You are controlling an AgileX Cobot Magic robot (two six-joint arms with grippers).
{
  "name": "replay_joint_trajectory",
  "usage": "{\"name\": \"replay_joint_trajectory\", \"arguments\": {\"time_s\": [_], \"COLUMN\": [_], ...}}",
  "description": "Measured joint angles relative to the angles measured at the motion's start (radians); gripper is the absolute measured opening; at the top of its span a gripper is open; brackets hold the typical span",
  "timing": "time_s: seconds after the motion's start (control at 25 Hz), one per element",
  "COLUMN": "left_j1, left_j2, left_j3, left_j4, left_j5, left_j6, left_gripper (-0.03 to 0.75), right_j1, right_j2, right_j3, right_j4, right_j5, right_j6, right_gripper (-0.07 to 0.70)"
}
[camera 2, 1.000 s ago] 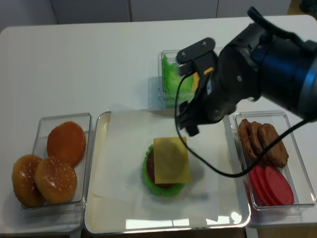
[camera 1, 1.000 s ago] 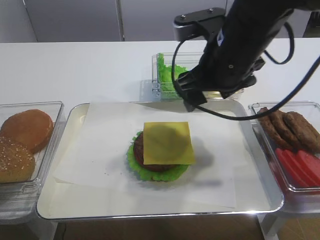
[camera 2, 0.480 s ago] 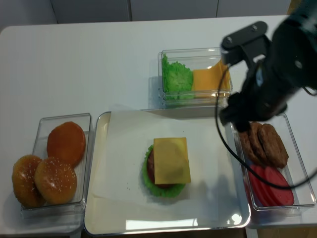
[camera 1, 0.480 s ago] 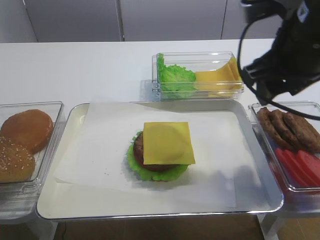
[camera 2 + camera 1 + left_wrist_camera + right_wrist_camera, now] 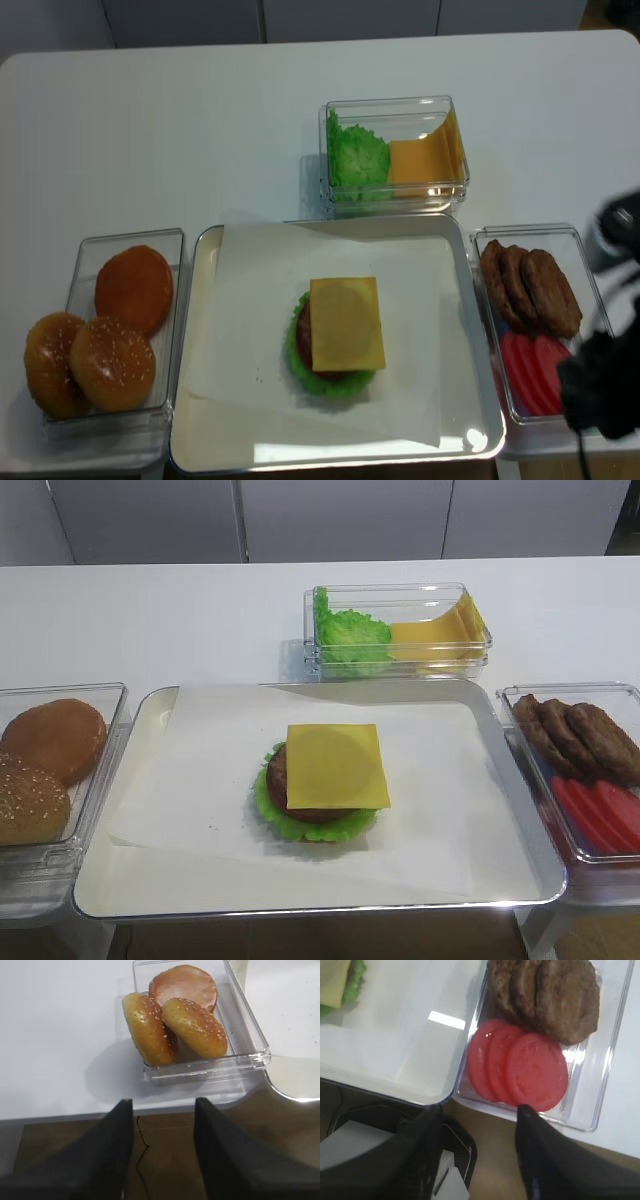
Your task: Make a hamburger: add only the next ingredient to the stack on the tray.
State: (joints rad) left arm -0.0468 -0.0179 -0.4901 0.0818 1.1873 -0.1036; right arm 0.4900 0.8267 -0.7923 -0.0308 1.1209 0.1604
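Note:
The yellow cheese slice [image 5: 336,765] [image 5: 345,322] lies flat on the stack, covering the brown patty [image 5: 277,776] over the green lettuce [image 5: 300,825]. The stack sits mid-tray on the white paper of the metal tray [image 5: 150,885] [image 5: 195,440]. My right gripper [image 5: 480,1108] is open and holds nothing, hovering over the table's front edge by the tomato tub; a corner of the cheese [image 5: 332,980] shows far left. The right arm [image 5: 598,385] is a dark blur at the lower right. My left gripper [image 5: 162,1102] is open, also with nothing in it, in front of the bun tub.
A tub of buns [image 5: 45,755] [image 5: 175,1020] stands left of the tray. A tub at the back holds lettuce [image 5: 350,635] and stacked cheese slices [image 5: 435,630]. The right tub holds oblong patties [image 5: 575,735] [image 5: 550,995] and tomato slices [image 5: 595,815] [image 5: 520,1067].
The right arm has swung from above the tray's back edge to the right and toward the front, leaving the first overhead view. The cheese stays on the patty.

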Motion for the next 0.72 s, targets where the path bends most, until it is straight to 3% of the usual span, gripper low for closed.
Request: {"name": "replay_joint_trajectory", "arguments": {"time_s": [0.44,0.72], "left_j1": [0.0,0.0], "left_j2": [0.0,0.0], "left_j3": [0.0,0.0], "left_j4": [0.0,0.0], "left_j5": [0.0,0.0], "left_j6": [0.0,0.0], "left_gripper": [0.302,0.302], "right_j1": [0.0,0.0], "right_j2": [-0.585,-0.813], "right_j3": [0.192,0.247], "right_j4": [0.036,0.036], "right_j5": [0.025,0.032], "right_j6": [-0.023,-0.027], "right_gripper": [0.371,0.371]}}
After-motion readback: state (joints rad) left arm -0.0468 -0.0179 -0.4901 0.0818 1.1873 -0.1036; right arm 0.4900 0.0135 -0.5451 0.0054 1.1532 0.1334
